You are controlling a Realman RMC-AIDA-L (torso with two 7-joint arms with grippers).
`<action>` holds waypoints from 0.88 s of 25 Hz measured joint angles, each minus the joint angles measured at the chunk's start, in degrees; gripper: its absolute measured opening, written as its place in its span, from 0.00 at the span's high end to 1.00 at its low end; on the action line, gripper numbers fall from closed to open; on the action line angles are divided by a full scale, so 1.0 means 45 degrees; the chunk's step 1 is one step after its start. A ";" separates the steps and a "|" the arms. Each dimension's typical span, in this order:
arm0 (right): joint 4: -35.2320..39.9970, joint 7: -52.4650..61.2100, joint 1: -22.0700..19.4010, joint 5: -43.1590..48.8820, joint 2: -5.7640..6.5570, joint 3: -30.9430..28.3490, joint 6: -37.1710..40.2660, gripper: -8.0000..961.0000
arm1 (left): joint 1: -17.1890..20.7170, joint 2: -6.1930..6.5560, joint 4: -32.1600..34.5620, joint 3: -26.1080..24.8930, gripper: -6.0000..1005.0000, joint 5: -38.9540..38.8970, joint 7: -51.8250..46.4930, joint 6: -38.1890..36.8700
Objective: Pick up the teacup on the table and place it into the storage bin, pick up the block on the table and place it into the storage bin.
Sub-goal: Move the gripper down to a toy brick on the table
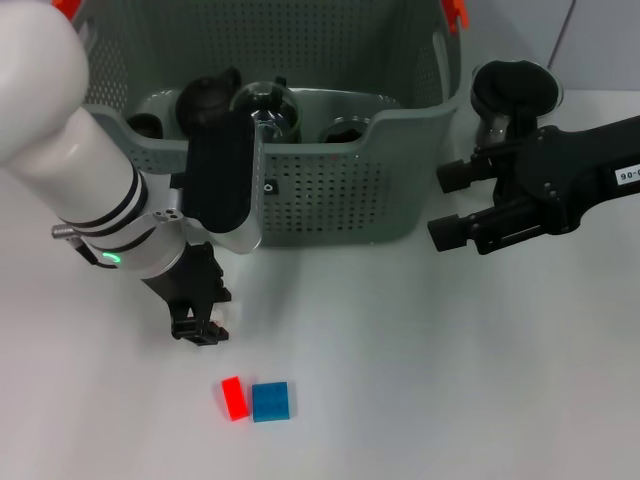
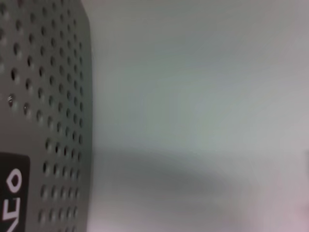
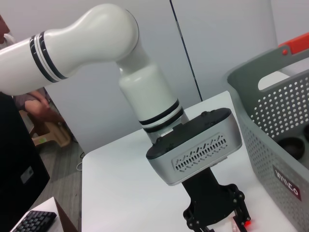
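- Left tool (image 1: pixel 203 325) is down low over the white desk (image 1: pixel 420 360), pointing at the surface just in front of the storage bin (image 1: pixel 330 200).
- From the right wrist camera its black fingers (image 3: pixel 239 208) look slightly spread, with a small pale object between them.
- Just ahead of that tool, nearer the robot, lie a red block (image 1: pixel 234 397) and a blue block (image 1: pixel 270 401), side by side with a small gap, both flat on the desk.
- Behind the tool stands the grey perforated bin with its small black label (image 1: pixel 268 186) facing us and an orange clip (image 1: pixel 455 12) at the rim.
- Inside the bin, dark rounded pieces and a glass teacup (image 1: pixel 265 105) sit near the front wall.
- Right tool (image 1: pixel 450 205) hangs off to the bin's right side, well apart from the blocks, fingers spread and empty.
- The left wrist camera shows only bin wall (image 2: pixel 43 121) and bare desk.
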State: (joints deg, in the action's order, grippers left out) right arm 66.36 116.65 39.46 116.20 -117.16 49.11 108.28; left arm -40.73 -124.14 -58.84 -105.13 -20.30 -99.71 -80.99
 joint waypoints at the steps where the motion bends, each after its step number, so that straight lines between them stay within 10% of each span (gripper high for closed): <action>1: 0.0000 -0.0004 -0.0007 -0.0001 0.0000 -0.0009 0.0000 0.03 | -0.0012 0.0002 0.0032 0.0019 0.56 0.0000 0.0005 0.0031; 22: 0.0000 -0.0140 -0.0077 -0.0001 -0.0020 -0.0035 -0.0030 0.04 | -0.0050 0.0030 0.0126 -0.0077 0.59 0.0323 -0.0056 0.0062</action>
State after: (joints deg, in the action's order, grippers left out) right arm 66.36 116.02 39.11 116.19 -117.25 48.95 108.14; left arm -40.96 -124.01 -58.28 -105.47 -18.85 -99.96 -80.71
